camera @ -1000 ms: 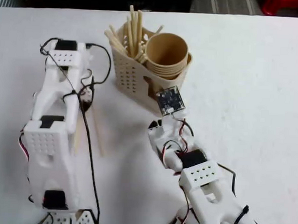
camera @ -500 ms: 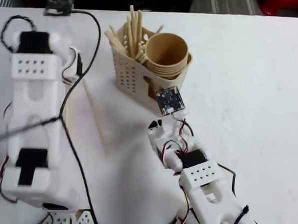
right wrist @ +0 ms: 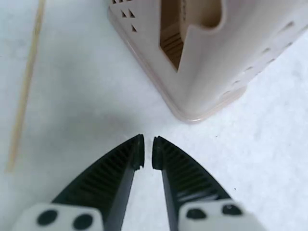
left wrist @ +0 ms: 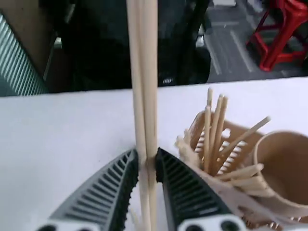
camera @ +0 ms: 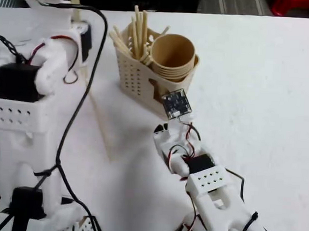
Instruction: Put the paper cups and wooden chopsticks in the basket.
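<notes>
My left gripper is clamped on a pair of wooden chopsticks, which stand upright between the two ribbed jaws and run on well above the jaw tips. From that wrist view the basket sits beside and beyond the gripper, apart from the held pair. A bundle of loose sticks leans out of its near compartment, and the rim of the paper cups shows in the far one. From the high view the left arm is raised over the left side of the table, with the top of the held sticks near the table's far edge. The stack of cups is nested upright in the basket, next to the sticks already inside. One more chopstick lies flat on the table between the two arms, near the basket's left corner but not touching it. My right gripper hangs low just in front of the basket's near corner with its jaws drawn together to a thin gap and nothing between them. The lone chopstick lies off to its side, well apart from the jaw tips.
</notes>
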You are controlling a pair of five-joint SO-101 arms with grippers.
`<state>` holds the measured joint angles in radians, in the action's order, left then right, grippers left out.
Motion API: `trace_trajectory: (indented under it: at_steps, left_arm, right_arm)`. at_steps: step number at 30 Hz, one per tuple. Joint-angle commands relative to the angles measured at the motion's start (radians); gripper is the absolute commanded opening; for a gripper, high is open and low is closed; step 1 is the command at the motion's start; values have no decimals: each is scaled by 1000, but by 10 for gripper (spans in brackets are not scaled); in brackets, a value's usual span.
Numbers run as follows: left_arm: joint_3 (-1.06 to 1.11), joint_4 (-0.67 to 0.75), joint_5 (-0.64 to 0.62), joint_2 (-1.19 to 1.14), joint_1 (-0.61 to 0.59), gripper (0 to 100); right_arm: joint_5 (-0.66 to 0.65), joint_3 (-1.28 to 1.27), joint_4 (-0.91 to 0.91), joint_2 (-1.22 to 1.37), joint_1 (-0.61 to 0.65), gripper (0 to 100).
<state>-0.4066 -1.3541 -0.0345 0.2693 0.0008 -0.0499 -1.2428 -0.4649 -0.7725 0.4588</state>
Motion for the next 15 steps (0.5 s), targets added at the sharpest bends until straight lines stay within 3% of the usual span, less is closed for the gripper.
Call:
trace_trajectory:
  at_steps: [1,7,15]
  left_arm:
    - [-2,175,2,39,79,23]
    - [77,419,0,39,185,23]
    - [365,884,8,30,216,23]
  right_arm:
    - [-12,3,15,-19,-4,47]
    - [-12,3,16,-19,-4,48]
    - [-12,3,18,-19,-4,49]
